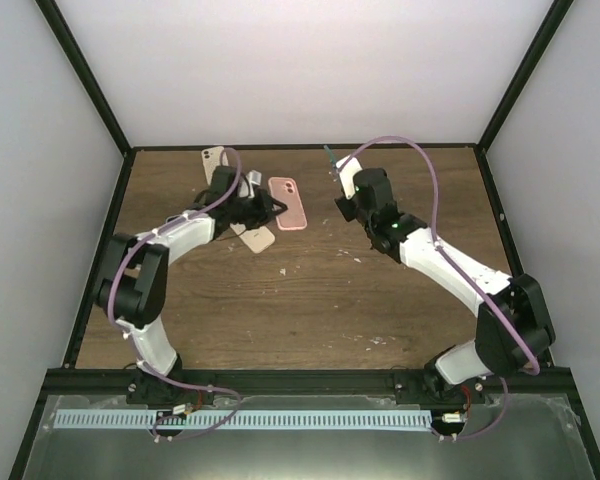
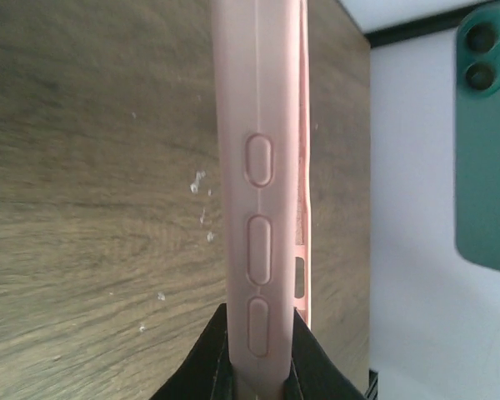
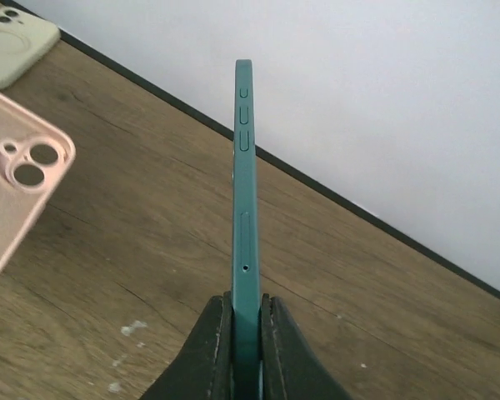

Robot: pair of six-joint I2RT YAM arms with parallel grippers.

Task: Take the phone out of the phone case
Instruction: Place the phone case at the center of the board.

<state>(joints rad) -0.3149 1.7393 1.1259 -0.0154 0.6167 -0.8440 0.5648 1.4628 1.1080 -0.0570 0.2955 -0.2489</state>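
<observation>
My left gripper [image 1: 268,207] is shut on a pink phone case [image 1: 289,203] at the back middle of the table. In the left wrist view the case [image 2: 258,150] stands edge-on between the fingers [image 2: 208,358], its side buttons facing the camera. My right gripper [image 1: 342,195] is shut on a dark green phone [image 1: 329,158], held apart from the case, to its right. In the right wrist view the phone [image 3: 243,167] is edge-on between the pads [image 3: 212,342], above the table. The phone's back shows in the left wrist view [image 2: 487,133]. The pink case also shows in the right wrist view [image 3: 17,175].
A cream case [image 1: 215,158] lies at the back left and also shows in the right wrist view [image 3: 12,42]. A beige case [image 1: 256,239] lies under the left arm, with a grey item [image 1: 250,183] beside it. The black frame rail [image 1: 310,147] and white walls bound the wooden table [image 1: 310,300].
</observation>
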